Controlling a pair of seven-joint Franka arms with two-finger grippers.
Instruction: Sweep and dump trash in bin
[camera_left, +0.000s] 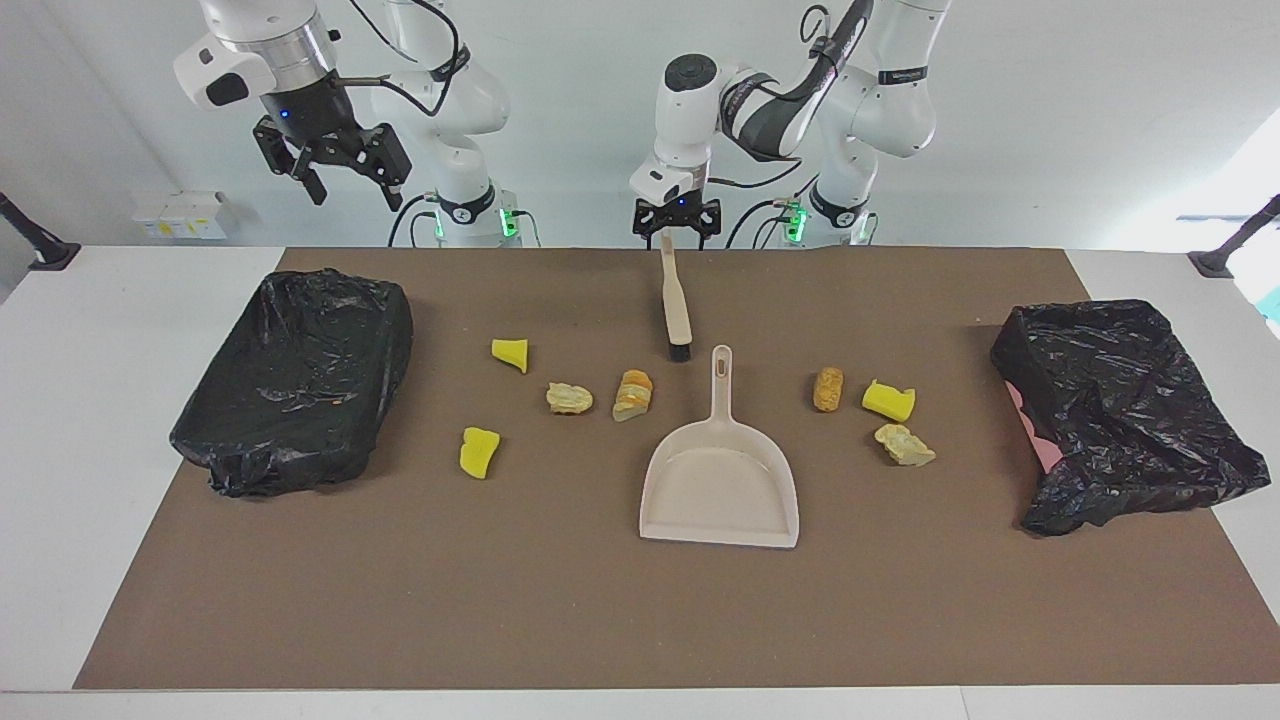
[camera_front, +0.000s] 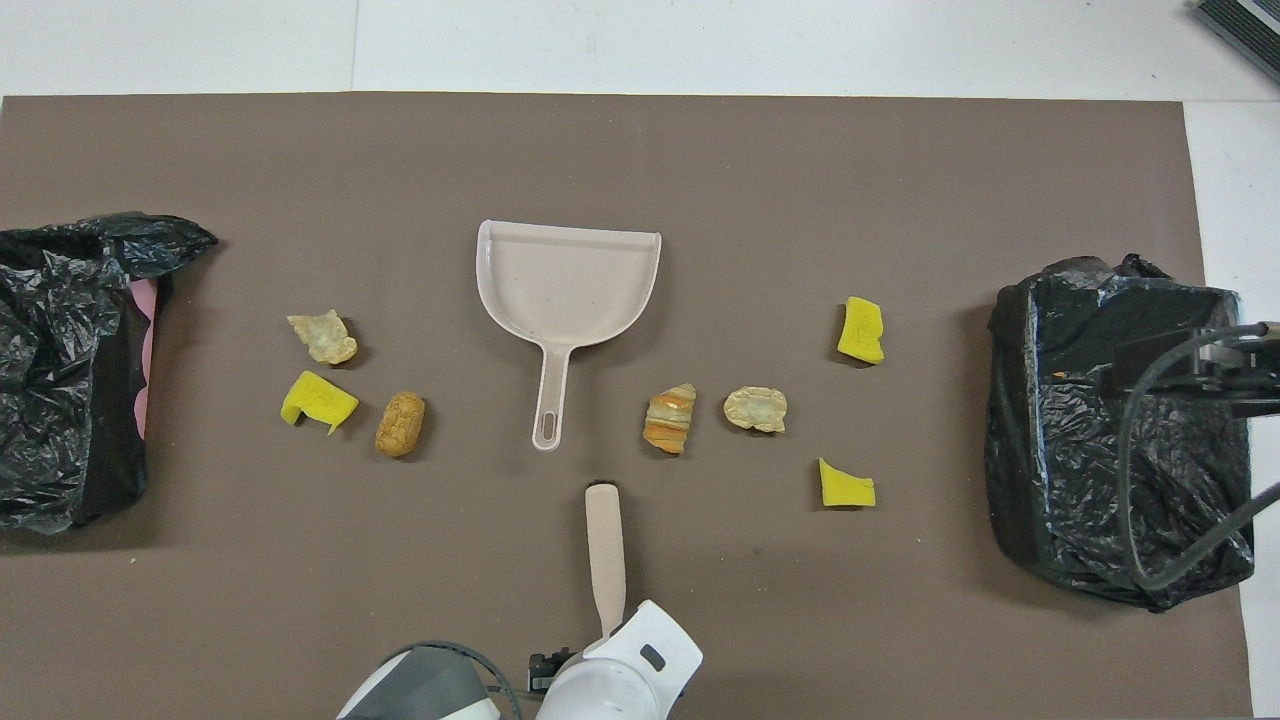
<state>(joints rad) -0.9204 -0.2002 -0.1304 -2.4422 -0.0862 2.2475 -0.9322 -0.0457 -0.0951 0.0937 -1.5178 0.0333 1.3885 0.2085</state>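
Facing view shows nothing swept yet: all seven trash chunks (camera_left: 568, 398) lie beside the empty dustpan (camera_left: 720, 490). Left tool (camera_left: 676, 232), fingers apart, hovers over the brush (camera_left: 677, 305) handle; right tool (camera_left: 345, 170), apart, waits over the bin (camera_left: 300, 380).

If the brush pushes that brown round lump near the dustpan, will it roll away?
Probably a bit. The brown lump looks rounded and oblong, so it may roll sideways rather than slide. It seems small and light beside the dustpan, so a gentle brush push should move it.

No text, label, brand, number or sign can be read on anything here.
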